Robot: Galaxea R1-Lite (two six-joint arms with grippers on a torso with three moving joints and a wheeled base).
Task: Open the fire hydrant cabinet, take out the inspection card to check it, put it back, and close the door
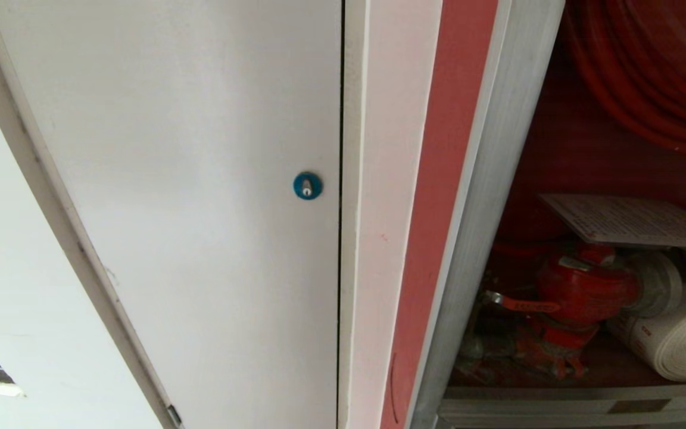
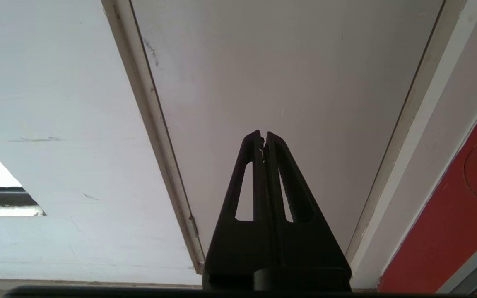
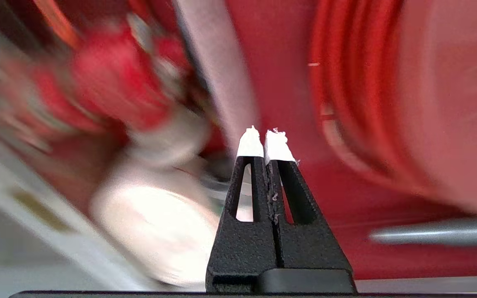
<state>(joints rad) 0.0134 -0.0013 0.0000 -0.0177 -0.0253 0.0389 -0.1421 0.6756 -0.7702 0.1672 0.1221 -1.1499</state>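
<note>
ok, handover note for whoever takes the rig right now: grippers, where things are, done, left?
Left gripper: shut, empty, parked facing the plain white door.
Right gripper: shut, empty, out of the head view, pointing into the fire hydrant cabinet.
Inspection card: inside, lying flat above the red valve, beside the white rolled hose; hose reel above.
Done: cabinet open. Whether the card was already checked cannot be told.
Left: at least closing the door, which is out of view.

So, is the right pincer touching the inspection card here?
Apart. In the right wrist view the right pincer is shut with nothing between its tips. In the head view the inspection card lies flat above the red valve, untouched.
</note>
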